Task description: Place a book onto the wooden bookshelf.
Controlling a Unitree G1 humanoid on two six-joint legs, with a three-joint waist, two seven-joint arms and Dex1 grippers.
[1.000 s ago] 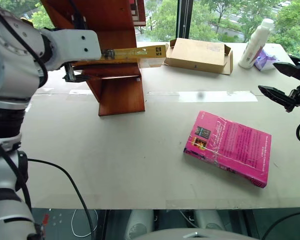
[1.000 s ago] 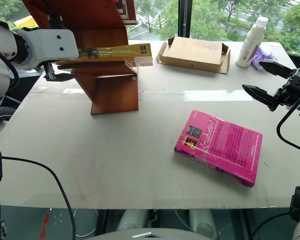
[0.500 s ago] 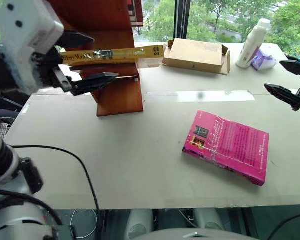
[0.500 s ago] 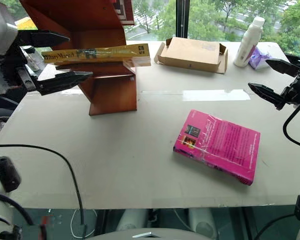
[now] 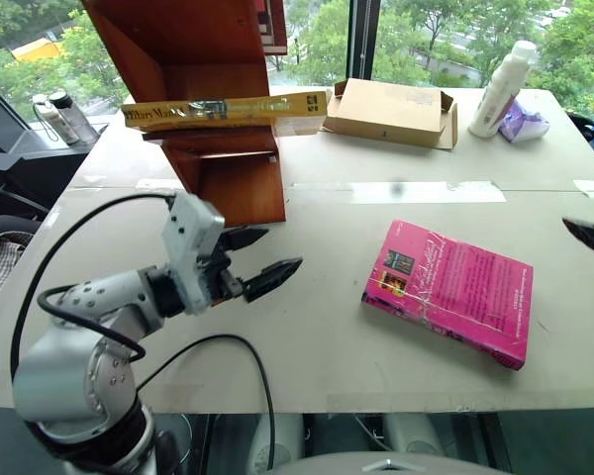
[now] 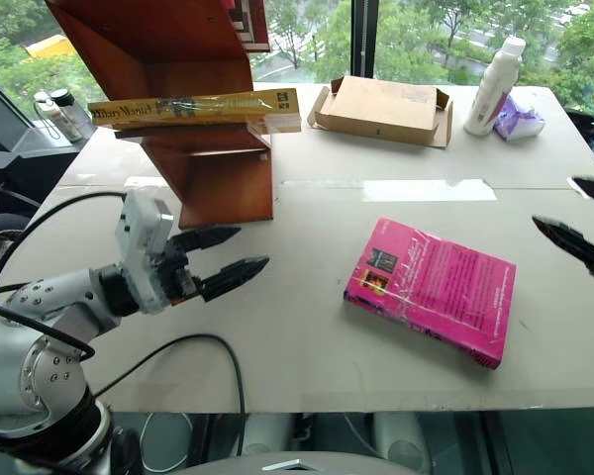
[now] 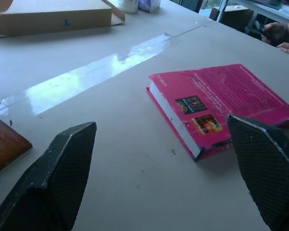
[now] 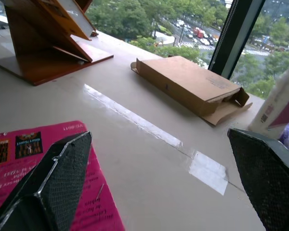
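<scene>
The book [image 5: 223, 111] is laid flat on a board of the wooden bookshelf [image 5: 213, 59], released. The left gripper [image 5: 260, 259] has been drawn back and lowered from the shelf, so the placement is judged done. Both it and the right gripper [image 6: 574, 218] are spread wide and empty, the book well beyond and above the left jaws.

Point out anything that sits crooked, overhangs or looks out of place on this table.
The yellow book lies flat on a board of the wooden bookshelf, both ends jutting past the sides. The pink book lies askew on the table.
</scene>
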